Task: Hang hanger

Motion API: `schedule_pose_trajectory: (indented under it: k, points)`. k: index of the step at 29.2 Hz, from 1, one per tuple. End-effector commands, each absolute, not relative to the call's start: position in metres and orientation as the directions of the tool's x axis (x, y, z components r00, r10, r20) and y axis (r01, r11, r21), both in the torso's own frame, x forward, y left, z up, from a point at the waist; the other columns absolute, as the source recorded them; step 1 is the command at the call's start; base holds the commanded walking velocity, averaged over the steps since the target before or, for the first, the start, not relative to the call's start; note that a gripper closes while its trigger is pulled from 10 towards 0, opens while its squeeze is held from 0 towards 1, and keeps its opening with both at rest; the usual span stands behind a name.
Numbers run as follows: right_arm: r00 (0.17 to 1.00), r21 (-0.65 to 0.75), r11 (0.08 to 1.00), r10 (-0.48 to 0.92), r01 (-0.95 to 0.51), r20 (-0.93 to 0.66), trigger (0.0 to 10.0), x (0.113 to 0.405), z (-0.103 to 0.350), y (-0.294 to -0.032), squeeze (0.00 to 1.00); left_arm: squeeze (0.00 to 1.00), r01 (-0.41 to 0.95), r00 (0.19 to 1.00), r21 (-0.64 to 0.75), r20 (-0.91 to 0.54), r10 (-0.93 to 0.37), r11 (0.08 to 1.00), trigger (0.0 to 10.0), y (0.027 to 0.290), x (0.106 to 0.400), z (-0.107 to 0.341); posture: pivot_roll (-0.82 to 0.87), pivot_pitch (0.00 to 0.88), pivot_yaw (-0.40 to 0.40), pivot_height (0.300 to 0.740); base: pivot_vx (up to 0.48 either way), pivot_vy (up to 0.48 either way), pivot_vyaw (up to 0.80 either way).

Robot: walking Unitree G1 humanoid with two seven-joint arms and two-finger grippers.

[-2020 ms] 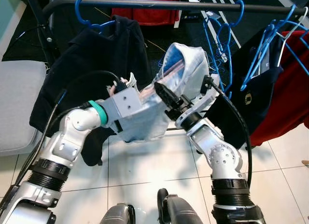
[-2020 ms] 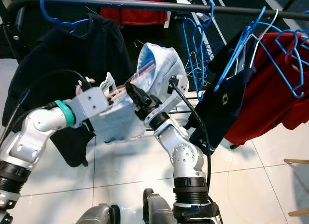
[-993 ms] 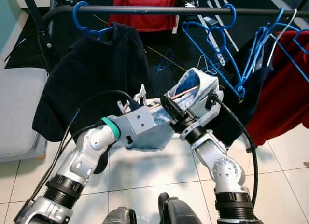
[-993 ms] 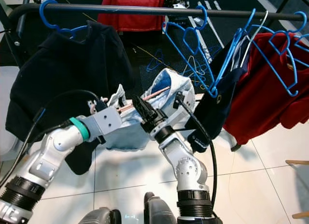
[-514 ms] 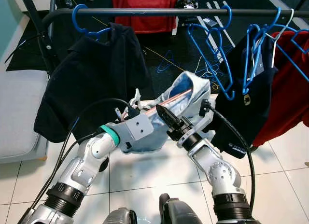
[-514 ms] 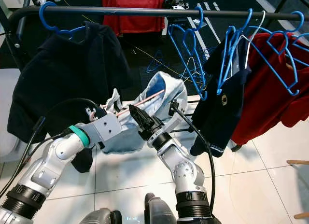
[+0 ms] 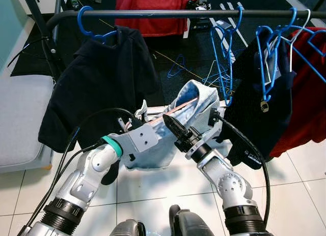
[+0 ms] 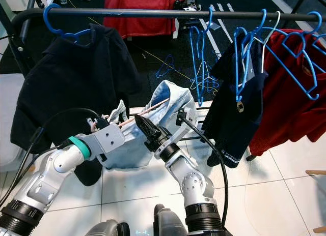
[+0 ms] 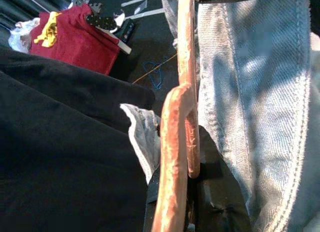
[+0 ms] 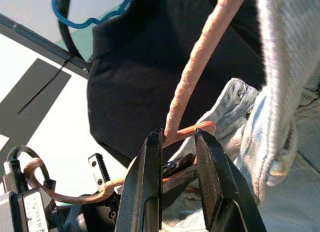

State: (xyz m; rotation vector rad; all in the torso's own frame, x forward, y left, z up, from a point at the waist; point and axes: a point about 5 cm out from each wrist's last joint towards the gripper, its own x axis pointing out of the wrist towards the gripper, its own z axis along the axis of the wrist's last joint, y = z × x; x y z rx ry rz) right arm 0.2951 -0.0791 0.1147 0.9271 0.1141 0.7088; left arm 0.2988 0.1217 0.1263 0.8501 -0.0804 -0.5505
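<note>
The copper-pink hanger (image 8: pixel 151 108) sits at the centre of the head views, threaded through a pale denim garment (image 8: pixel 170 101) and held low, well below the black rail (image 8: pixel 153 13) that crosses at twelve o'clock. The left tool (image 9: pixel 175 192) is closed on the hanger's wire near the bend where two strands meet; the garment drapes just beside it. The right tool (image 10: pixel 177 157) has its two black fingers narrowly parted with the wire running between them, though they do not pinch it.

By my judgement the task is at its midpoint: the garment is on the hanger and only the left arm carries it, but the hook is not yet over the rail. What remains is to lift the bundle toward twelve o'clock and set the hook into the free stretch of rail between the dark shirt (image 7: pixel 97 78) at ten o'clock and the empty blue hangers (image 7: pixel 224 48) at one o'clock.

The hanger's hook sticks out beside the left tool, bare of denim. A navy garment (image 7: pixel 254 93) and a red garment (image 7: pixel 305 93) hang at two and three o'clock, the latter cut off by the frame edge. A grey cushion (image 7: pixel 18 114) lies at nine o'clock, partly out of frame.
</note>
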Motion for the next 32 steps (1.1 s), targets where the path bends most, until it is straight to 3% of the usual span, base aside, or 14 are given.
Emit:
schedule_pose_trajectory:
  k: [1,11,20,21,22,23,28,29,32]
  points:
    - [0.753,0.803,0.322,0.619,-0.502,0.223,10.0,0.284,0.106,-0.063,0.00,0.00,0.438,0.822,0.732,-0.092,-0.562,0.522,10.0,0.110,0.292,0.135,-0.05,0.080,0.052,0.740,0.000,0.000,0.00]
    - [0.706,0.761,0.296,0.649,-0.578,0.283,10.0,0.281,0.115,-0.062,0.00,0.00,0.412,0.841,0.745,-0.089,-0.534,0.525,10.0,0.110,0.301,0.137,-0.05,0.077,0.052,0.740,0.000,0.000,0.00]
    - [0.759,0.778,0.365,0.616,-0.511,0.209,10.0,0.279,0.102,-0.065,0.00,0.00,0.373,0.865,0.748,-0.068,-0.497,0.549,10.0,0.113,0.311,0.144,-0.05,0.082,0.049,0.740,0.000,0.000,0.00]
    - [0.762,0.782,0.362,0.612,-0.507,0.210,10.0,0.277,0.101,-0.066,0.29,0.00,0.372,0.866,0.750,-0.068,-0.496,0.547,10.0,0.113,0.311,0.144,-0.06,0.083,0.051,0.740,0.000,0.000,0.00]
    - [0.765,0.783,0.360,0.607,-0.507,0.217,10.0,0.275,0.101,-0.068,0.34,0.00,0.374,0.864,0.752,-0.070,-0.499,0.543,10.0,0.112,0.311,0.144,-0.06,0.087,0.054,0.740,0.000,0.000,0.00]
    - [0.774,0.785,0.362,0.592,-0.503,0.223,10.0,0.275,0.102,-0.070,1.00,0.00,0.377,0.862,0.752,-0.072,-0.502,0.540,10.0,0.112,0.310,0.143,-0.06,0.087,0.055,0.740,0.000,0.000,0.00]
    - [0.797,0.794,0.355,0.551,-0.493,0.248,10.0,0.278,0.106,-0.078,1.00,0.00,0.381,0.861,0.753,-0.077,-0.504,0.536,10.0,0.112,0.310,0.142,-0.06,0.092,0.055,0.740,0.000,0.000,0.00]
    - [0.799,0.795,0.355,0.549,-0.491,0.248,10.0,0.278,0.107,-0.078,0.13,0.00,0.380,0.861,0.753,-0.076,-0.502,0.537,10.0,0.112,0.310,0.142,-0.06,0.092,0.055,0.740,0.000,0.000,0.00]
    - [0.799,0.796,0.356,0.548,-0.490,0.246,10.0,0.279,0.106,-0.078,0.13,0.00,0.379,0.862,0.753,-0.075,-0.502,0.537,10.0,0.112,0.310,0.142,-0.06,0.092,0.055,0.740,0.000,0.000,0.00]
